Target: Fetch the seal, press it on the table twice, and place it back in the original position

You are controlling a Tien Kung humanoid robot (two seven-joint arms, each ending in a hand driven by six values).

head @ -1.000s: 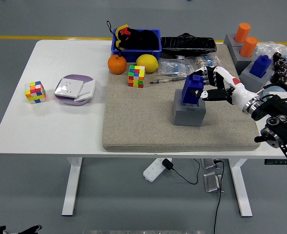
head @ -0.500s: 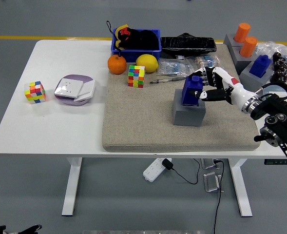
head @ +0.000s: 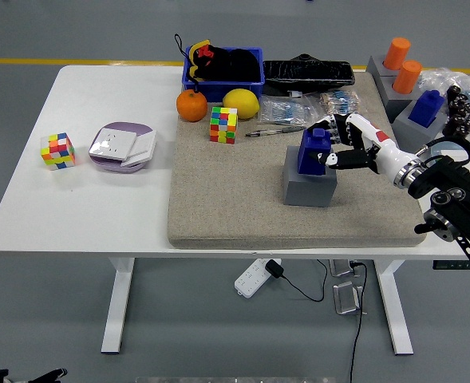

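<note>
Cut off at the right edge: black right arm point(head: 458, 203) and clear plastic packaging point(head: 458, 80) (contents unreadable). Partly hidden behind right hand point(head: 354, 148): blue seal point(head: 310, 150).

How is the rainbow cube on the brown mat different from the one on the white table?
The cube on the mat is single, like the cube on the bare table. The mat one sits beside a lemon; the table one sits beside a purple-white box. Both have bright multicoloured squares.
</note>
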